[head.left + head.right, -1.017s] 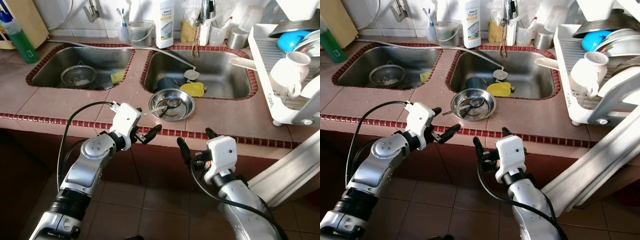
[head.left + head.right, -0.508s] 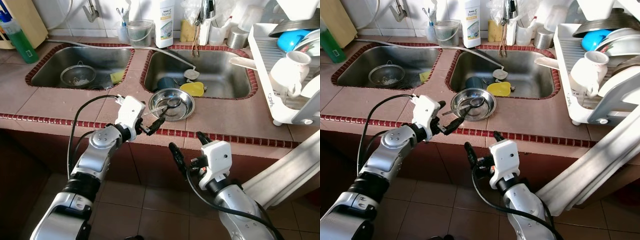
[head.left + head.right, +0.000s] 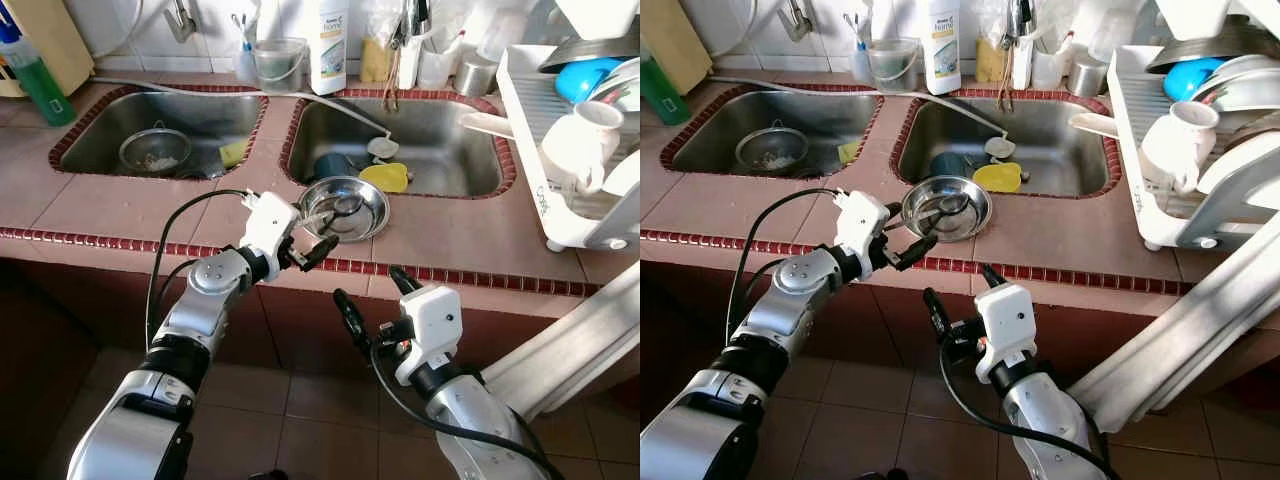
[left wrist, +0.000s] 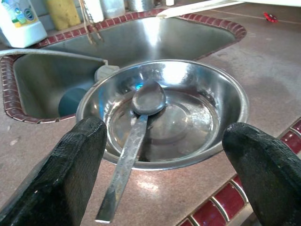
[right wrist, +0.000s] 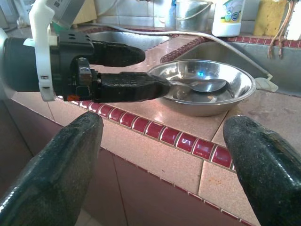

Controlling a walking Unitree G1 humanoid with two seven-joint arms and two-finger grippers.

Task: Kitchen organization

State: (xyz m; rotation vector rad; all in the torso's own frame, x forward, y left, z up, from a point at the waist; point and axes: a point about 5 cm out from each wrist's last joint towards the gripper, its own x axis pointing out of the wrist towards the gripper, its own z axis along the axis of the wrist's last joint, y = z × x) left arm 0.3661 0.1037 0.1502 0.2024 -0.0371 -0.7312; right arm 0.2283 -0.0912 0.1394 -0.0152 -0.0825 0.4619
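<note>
Evidently the organizing is sitting at an early stage. A steel bowl (image 3: 343, 207) is resting on the tiled tabletop (image 3: 120, 205) just in front of the right sink (image 3: 430, 150), with a spoon (image 4: 136, 127) lying inside it, handle sticking out over the near rim.

The left gripper (image 3: 312, 243) is hovering at the tabletop's front edge, just beside the bowl's near rim, fingers spread wide and holding nothing. In the left wrist view the two fingertips (image 4: 70, 169) are framing the bowl and the spoon handle, apart from both. My reading: the arm is lining up on the bowl or the spoon; which one I cannot tell.

The right gripper (image 3: 372, 297) is hovering slightly above tabletop level, at the front edge, fingers also spread and empty, pointing toward the bowl.

Done so far, judging by the layout: a white dish rack (image 3: 560, 150) on the right is carrying a blue bowl (image 3: 583, 77), a white mug (image 3: 580, 140) and other pieces.

Left to do: the bowl and spoon are lying ungrasped; the right sink is holding a dark cup (image 3: 333, 165) and a yellow sponge (image 3: 387, 178); a strainer (image 3: 156, 150) is sitting in the left sink (image 3: 100, 140). Most of the work appears to be remaining.
</note>
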